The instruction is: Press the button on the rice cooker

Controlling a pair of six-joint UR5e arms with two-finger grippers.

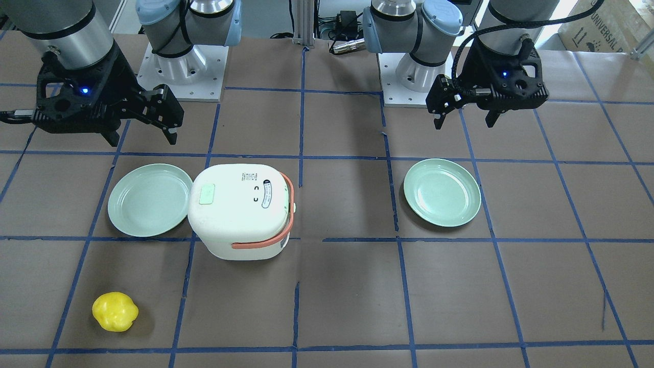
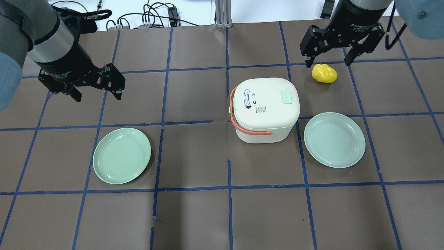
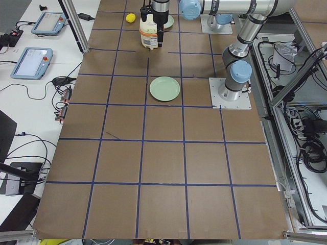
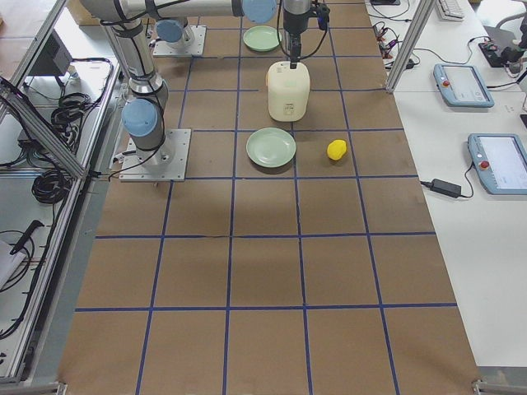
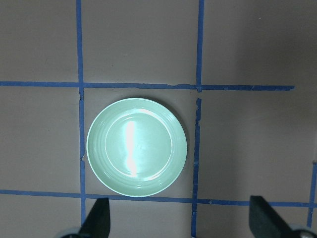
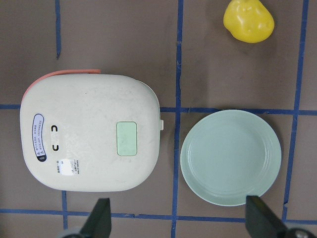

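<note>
On the surface, rice cooker: white, upright, lid closed, coral handle lying round the side toward the robot's left.
Button: pale mint rectangle, flush in the lid, close to the cooker edge away from the handle and opposite the oval label; touched by nothing.
Near plate: green, just beside the cooker on its button side. Seems tucked against the cooker in the front-facing view, but shows a narrow strip of bare surface between them in the right wrist view.
Far plate: green, well apart from the cooker on its handle side.
Yellow lumpy object: near the cooker's button-side corner, on the operators' side, apart from it.
Right gripper: raised off the surface on the cooker's button side, fingers spread wide, holding nothing.
Left gripper: raised, well apart from the cooker on its handle side, fingers spread wide, holding nothing.
Right wrist view: looks straight down on lid, button, near plate and yellow object together.
Left wrist view: takes in the far plate and blue tape lines.
Side views: cooker small and far up the surface, with an arm in front of it; button too small to make out.
</note>
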